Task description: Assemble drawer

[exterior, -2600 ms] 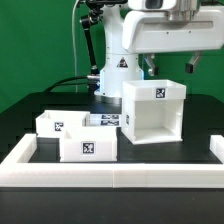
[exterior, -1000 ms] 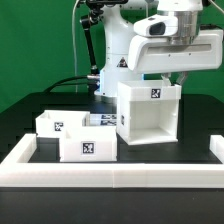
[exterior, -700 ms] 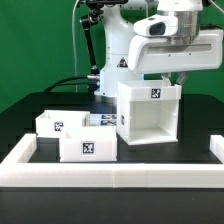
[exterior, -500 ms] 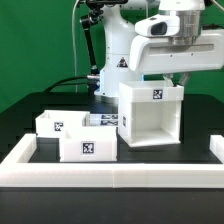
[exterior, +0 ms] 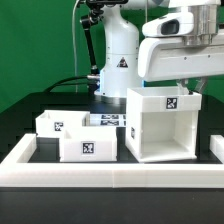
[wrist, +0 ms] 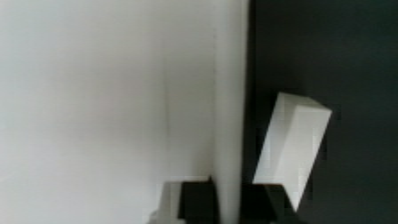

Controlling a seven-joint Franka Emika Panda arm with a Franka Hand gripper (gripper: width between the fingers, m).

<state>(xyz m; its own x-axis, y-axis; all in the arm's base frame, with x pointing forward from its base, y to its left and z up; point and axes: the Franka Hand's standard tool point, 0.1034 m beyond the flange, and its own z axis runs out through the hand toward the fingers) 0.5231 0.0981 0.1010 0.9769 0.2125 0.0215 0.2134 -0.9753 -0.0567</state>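
The gripper's fingertips vanish behind the top edge of the tall white blocky plastic drawer housing, but they clamp it. The wrist view adds the black fingertips on both sides of a blurred white wall, and an unidentifiable white slab. The housing is at the exterior view's right, beside a small white open-topped box tray.

The housing is matte white, with one black-and-white square tag at its upper front. The front tray and rear tray match it — white, each with the same checked tag. The surface is black, its rail white, the backdrop green.
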